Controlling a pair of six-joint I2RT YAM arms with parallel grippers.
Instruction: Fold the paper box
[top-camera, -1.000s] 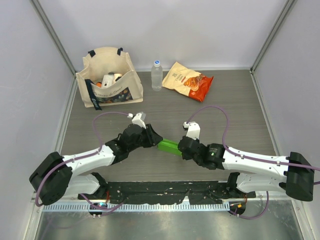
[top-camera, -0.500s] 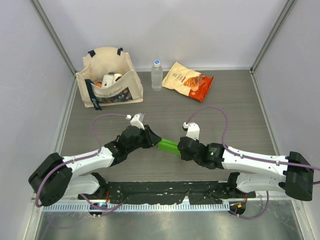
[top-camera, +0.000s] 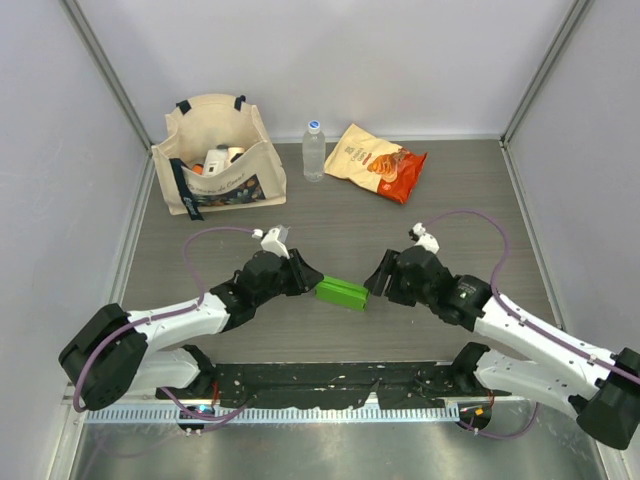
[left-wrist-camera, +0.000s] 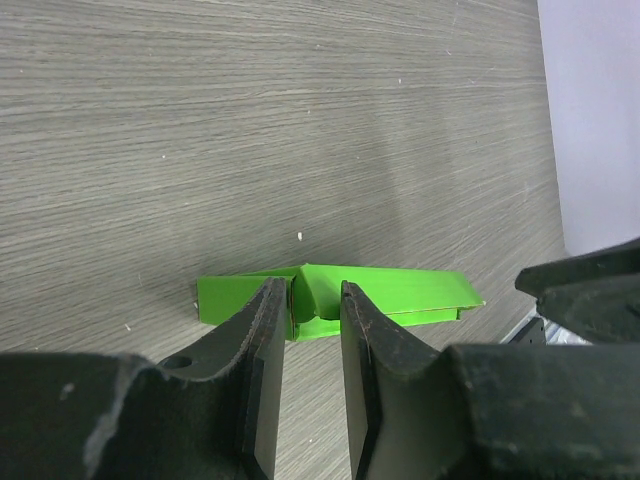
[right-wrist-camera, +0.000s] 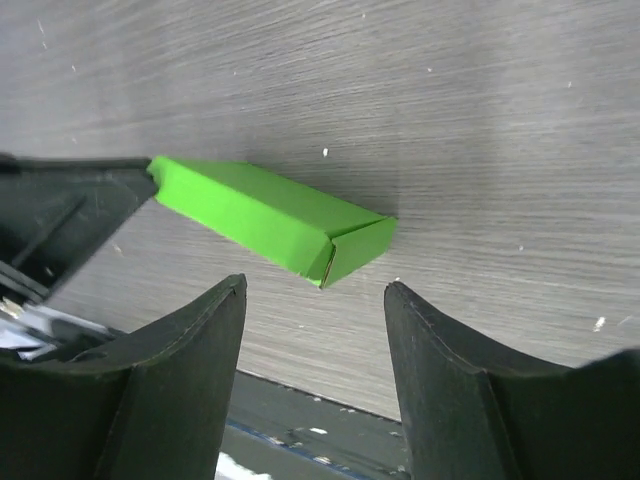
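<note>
Green paper box (top-camera: 341, 292) on the bench (top-camera: 450, 200), pinched at one end
The left claw (top-camera: 308, 280) grasps its 9 o'clock end; the right claw (top-camera: 375, 280) stands released just off its 3 o'clock end; tote bag (top-camera: 215, 165) print unreadable

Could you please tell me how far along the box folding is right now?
Done: the paper box lies on the table as a slim bar, the end toward the right gripper folded shut. In hand: the left gripper straddles the other end, which gapes open. The right gripper is open, clear of it. Left: probably closing that end.
</note>
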